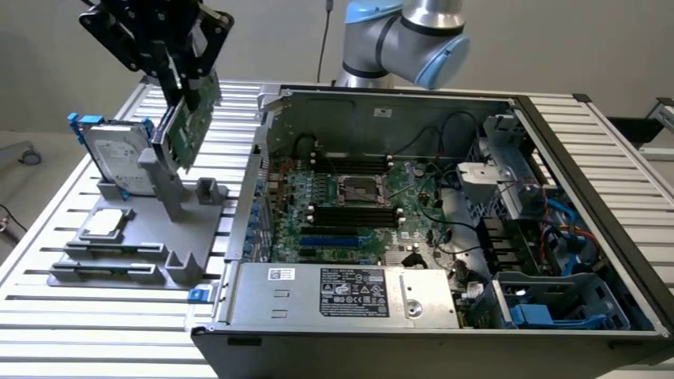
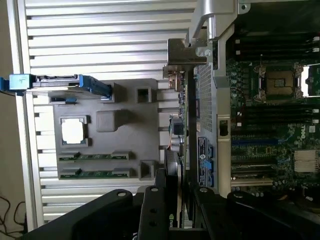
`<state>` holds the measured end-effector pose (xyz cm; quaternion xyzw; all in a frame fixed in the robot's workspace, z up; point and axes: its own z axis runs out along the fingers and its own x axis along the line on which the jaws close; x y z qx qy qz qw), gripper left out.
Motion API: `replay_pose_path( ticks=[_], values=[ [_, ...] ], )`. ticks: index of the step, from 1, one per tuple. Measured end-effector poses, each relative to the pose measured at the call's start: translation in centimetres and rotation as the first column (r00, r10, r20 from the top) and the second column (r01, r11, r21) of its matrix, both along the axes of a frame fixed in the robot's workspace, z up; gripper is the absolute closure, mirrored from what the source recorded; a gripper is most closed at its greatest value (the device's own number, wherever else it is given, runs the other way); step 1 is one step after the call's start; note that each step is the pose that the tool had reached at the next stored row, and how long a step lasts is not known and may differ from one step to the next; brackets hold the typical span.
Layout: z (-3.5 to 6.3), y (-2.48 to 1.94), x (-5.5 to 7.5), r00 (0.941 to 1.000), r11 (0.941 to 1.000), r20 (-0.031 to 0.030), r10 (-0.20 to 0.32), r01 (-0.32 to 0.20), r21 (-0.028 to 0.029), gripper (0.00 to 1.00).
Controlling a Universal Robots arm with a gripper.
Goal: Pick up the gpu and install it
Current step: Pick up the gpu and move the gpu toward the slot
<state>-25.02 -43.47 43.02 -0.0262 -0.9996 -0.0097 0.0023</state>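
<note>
In the upper left of the exterior view, the black two-fingered gripper [image 1: 175, 80] is clamped on the upper edge of the gpu [image 1: 192, 118], a thin flat rectangular card with its green circuit-board face towards the camera. The card hangs on edge, slightly tilted, above the grey moulded parts holder [image 1: 200, 260] on the ribbed aluminium table [image 1: 95, 332]. Its lower corner is close to the holder's tall upright post [image 1: 169, 193]; whether they touch cannot be told.

Just to the exterior view's left of the card, a silver hard drive in a blue frame [image 1: 114, 150] stands in the holder. A small square silver processor chip [image 1: 106, 223] lies flat in a recess below it.

The open grey computer case [image 1: 589, 237] fills the centre and right, with its green motherboard [image 1: 411, 178] exposed. The card is well outside it.

In the wrist view, the card's silver end bracket [image 2: 182, 52] sits beside the case wall, and two green memory sticks [image 2: 95, 156] lie in the holder.
</note>
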Motion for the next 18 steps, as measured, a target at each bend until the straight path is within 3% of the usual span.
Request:
replay_pose_path(
  ticks=[11,18],
  values=[
    [0.13,-0.02,5.0,1.0,1.0,-0.0057,0.0,0.0,0.0095,0.74],
    [0.14,-0.03,8.2,1.0,0.9999,-0.0073,0.0,0.0,0.0113,0.74]
  ],
)
